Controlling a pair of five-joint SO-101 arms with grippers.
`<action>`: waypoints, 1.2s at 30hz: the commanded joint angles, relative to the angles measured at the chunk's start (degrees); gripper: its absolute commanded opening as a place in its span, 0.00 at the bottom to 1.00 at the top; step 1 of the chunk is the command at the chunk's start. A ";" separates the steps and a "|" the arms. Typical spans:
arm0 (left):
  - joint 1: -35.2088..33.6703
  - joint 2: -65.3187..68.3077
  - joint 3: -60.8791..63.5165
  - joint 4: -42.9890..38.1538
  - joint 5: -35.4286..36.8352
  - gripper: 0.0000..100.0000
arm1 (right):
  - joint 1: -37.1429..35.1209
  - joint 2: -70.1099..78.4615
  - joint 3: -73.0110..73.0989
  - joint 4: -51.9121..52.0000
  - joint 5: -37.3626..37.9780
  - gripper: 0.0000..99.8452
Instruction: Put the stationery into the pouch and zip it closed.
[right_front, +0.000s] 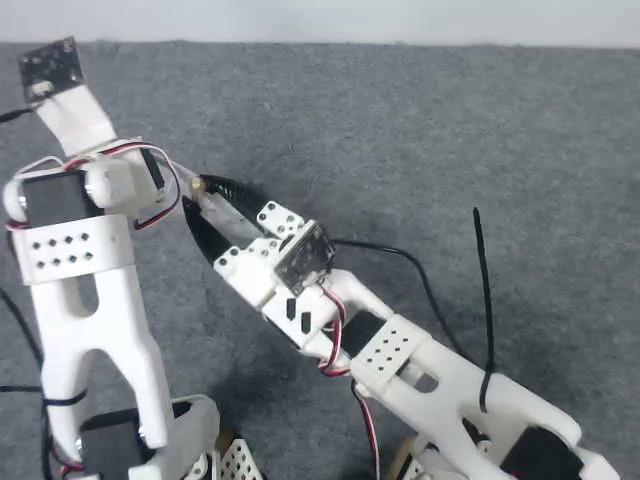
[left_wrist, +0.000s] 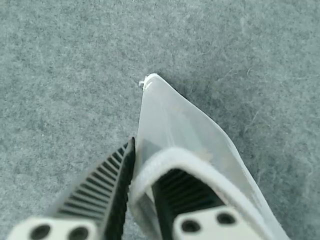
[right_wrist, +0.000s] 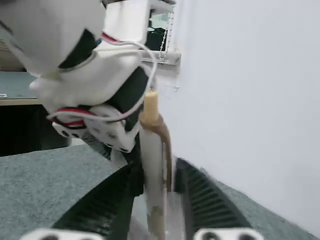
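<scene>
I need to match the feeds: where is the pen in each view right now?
High view: pen, its tan tip poking out of the right gripper, close to the left arm.
Left wrist view: not in it; the left gripper holds the pouch.
Right wrist view: pen held in the right gripper, left arm behind it.
Shared landmark: the grey mat.

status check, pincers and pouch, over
Left pincer shut on clear pouch rim. Right pincer shut on pen. Left arm's wrist crowds the pen; black cable beside right arm.
</scene>
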 joint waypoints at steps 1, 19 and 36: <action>-0.09 -0.44 -0.22 -1.76 0.70 0.01 | -0.48 -0.40 0.70 -0.57 0.97 0.21; 0.00 -0.44 0.40 -2.73 0.70 0.01 | -1.36 -16.92 2.20 16.40 0.62 0.21; 0.00 -0.44 1.63 -2.64 0.70 0.01 | -1.19 -46.29 3.16 57.89 -10.20 0.21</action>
